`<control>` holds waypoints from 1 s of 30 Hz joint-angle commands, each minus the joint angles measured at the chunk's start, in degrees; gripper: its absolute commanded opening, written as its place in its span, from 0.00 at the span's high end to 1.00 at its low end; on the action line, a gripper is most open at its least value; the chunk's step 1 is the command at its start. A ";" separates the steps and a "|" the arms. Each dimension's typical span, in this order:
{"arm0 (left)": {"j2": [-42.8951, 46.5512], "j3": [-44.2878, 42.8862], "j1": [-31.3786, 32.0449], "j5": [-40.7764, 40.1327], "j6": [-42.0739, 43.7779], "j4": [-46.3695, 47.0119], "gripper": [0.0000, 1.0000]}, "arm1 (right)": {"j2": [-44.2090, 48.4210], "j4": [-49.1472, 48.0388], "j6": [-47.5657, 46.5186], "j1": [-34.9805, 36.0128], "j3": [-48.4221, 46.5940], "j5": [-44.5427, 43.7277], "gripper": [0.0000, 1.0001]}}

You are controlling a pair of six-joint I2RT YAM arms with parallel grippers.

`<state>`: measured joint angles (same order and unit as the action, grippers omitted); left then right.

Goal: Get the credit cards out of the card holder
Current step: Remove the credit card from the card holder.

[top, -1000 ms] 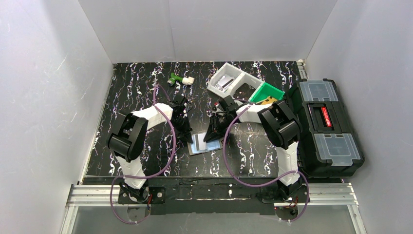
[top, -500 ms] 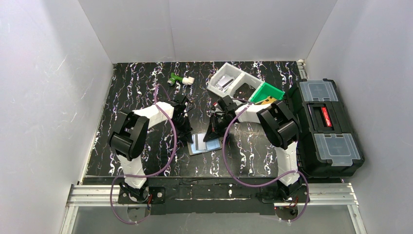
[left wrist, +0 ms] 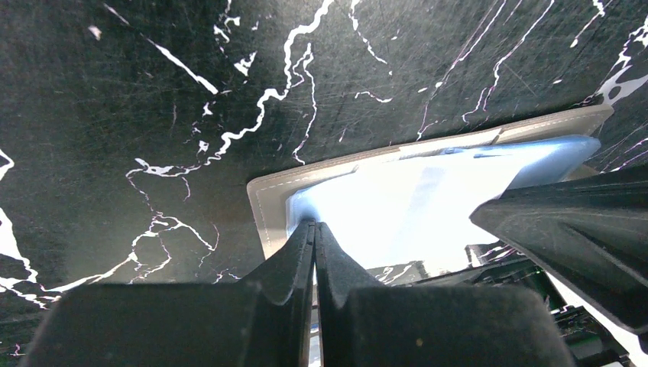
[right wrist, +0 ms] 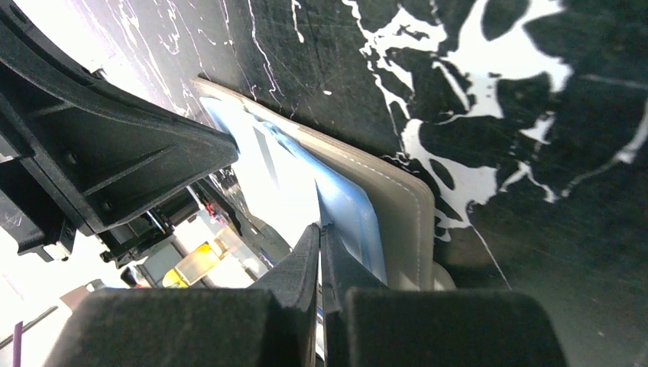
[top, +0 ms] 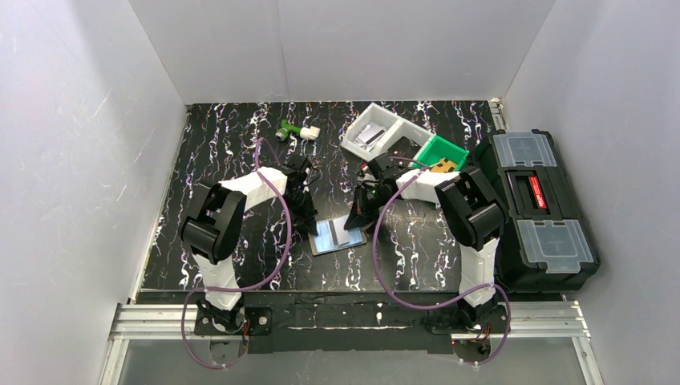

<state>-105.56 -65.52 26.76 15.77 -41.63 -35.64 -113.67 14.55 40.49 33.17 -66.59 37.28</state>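
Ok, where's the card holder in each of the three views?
Top external: holder lies open at the middle of the near half of the table.
Left wrist: holder runs from centre to the right edge, its pale corner at mid-frame.
Right wrist: holder runs from centre up to the left.
Shared landmark: the black, white-veined table surface around it.

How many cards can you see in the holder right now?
1: a white card lying in the open holder, its edge between the right gripper's closed fingertips. More may be hidden beneath it.
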 commanded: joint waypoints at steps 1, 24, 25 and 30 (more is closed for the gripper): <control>-4.83 3.64 0.66 -10.85 1.41 -2.95 1.00 | 2.88 2.22 -2.38 -1.33 1.31 -4.21 0.97; -0.96 1.24 0.66 -8.05 2.45 -3.34 1.00 | 12.14 6.59 -5.13 -4.67 3.46 -5.05 0.99; -0.67 0.90 0.66 -7.67 2.76 -3.43 1.00 | 12.77 6.76 -5.03 -4.76 3.44 -4.85 0.99; 1.54 -1.25 0.66 -5.07 3.05 -3.19 0.99 | 14.79 7.80 -4.96 -5.03 2.41 -4.23 0.99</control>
<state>-105.25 -66.15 27.18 14.98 -40.58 -36.34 -102.17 20.69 36.12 28.71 -63.26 32.73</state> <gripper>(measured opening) 0.007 0.031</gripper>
